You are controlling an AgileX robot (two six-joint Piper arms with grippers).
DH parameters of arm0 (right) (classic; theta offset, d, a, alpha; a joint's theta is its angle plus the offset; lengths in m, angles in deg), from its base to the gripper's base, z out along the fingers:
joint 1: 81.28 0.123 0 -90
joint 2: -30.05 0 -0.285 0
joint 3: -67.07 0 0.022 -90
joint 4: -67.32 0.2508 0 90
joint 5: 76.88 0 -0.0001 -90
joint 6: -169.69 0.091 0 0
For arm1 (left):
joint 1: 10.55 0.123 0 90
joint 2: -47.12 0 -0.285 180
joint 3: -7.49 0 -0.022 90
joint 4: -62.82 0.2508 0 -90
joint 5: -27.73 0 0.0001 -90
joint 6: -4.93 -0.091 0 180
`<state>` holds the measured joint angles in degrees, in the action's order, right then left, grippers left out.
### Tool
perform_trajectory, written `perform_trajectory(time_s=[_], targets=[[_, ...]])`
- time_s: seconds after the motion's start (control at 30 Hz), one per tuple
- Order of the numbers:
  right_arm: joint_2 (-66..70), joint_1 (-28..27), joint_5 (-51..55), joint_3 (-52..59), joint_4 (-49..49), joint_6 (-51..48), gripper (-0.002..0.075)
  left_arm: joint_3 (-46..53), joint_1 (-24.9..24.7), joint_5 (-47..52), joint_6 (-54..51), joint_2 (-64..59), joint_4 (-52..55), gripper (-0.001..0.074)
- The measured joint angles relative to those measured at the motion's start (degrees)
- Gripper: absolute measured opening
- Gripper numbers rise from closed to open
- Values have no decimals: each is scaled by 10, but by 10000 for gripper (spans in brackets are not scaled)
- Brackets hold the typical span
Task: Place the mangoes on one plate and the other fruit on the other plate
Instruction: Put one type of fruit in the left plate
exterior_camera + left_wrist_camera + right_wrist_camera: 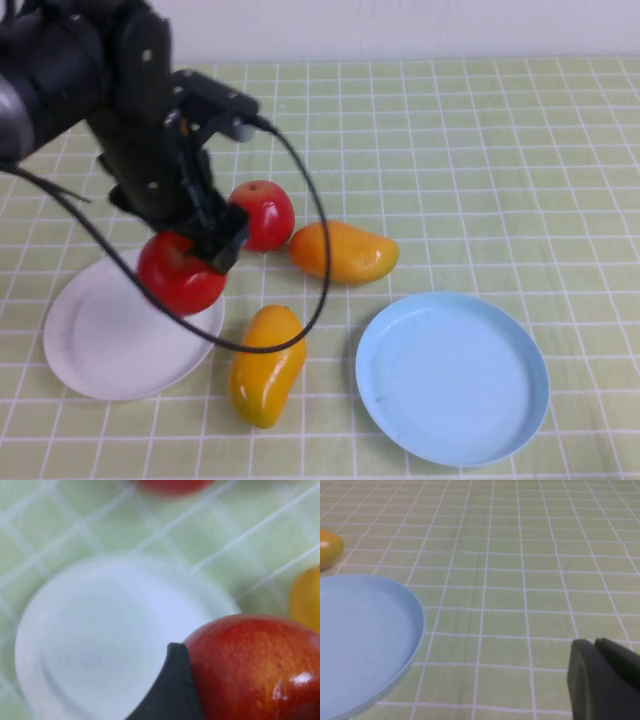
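My left gripper is shut on a shiny red apple and holds it in the air over the right edge of the white plate. In the left wrist view the apple sits against one black finger, with the white plate below. A second red apple rests on the cloth just behind. Two orange-yellow mangoes lie on the cloth: one at the middle, one nearer the front. The light blue plate holds nothing. My right gripper is shut beside the blue plate, out of the high view.
A green checked cloth covers the table. The left arm's black cable loops down over the near mango. The wall runs along the far edge.
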<state>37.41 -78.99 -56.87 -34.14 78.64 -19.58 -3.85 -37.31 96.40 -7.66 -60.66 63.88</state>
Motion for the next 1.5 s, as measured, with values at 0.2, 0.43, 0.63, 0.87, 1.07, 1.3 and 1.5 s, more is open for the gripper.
perform_trajectory(time_s=[0.2, 0.43, 0.63, 0.87, 1.07, 1.3, 1.5], targets=[[0, 0, 0, 0, 0, 0, -16, 104, 59, -32, 5, 24, 4, 573], [0, 0, 0, 0, 0, 0, -17, 182, 98, -97, 5, 31, 26, 573], [0, 0, 0, 0, 0, 0, -16, 189, 98, -117, 6, 32, 17, 610], [0, 0, 0, 0, 0, 0, -16, 190, 98, -123, 58, 37, 42, 668], [0, 0, 0, 0, 0, 0, -16, 186, 95, -141, 79, 71, 44, 668], [0, 0, 0, 0, 0, 0, -17, 141, 67, -265, 53, 74, -57, 668], [0, 0, 0, 0, 0, 0, -16, 50, 62, -263, 6, 9, -126, 668]])
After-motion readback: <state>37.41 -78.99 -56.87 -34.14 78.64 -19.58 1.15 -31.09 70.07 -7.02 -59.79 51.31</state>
